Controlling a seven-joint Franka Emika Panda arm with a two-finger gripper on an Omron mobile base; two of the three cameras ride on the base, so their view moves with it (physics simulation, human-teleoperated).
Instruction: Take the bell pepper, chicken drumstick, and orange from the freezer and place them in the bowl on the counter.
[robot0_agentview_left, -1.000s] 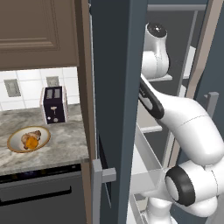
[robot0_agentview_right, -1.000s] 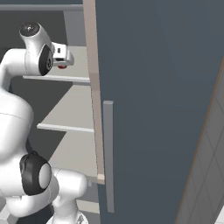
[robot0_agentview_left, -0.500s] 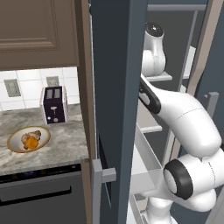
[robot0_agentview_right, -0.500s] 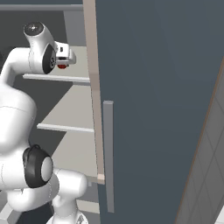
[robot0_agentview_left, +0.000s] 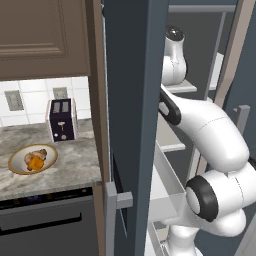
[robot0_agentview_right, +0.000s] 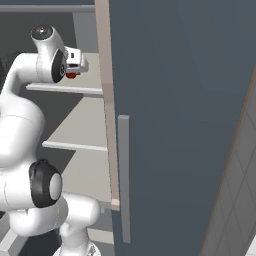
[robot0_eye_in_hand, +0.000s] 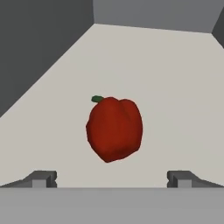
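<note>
One glossy, lumpy red bell pepper (robot0_eye_in_hand: 114, 128)

At upper left of the right base view, the bell pepper (robot0_agentview_right: 71, 75) is mostly hidden behind the robot's hand. In the left base view, the bowl (robot0_agentview_left: 15, 167) holds items too small to distinguish surely.

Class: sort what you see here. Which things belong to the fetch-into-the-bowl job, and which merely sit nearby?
Job:
bell pepper, alone on a freezer shelf, ahead of the open hand
bowl on the counter, with orange and chicken drumstick in it

Nearby:
toaster
wall outlets
</note>
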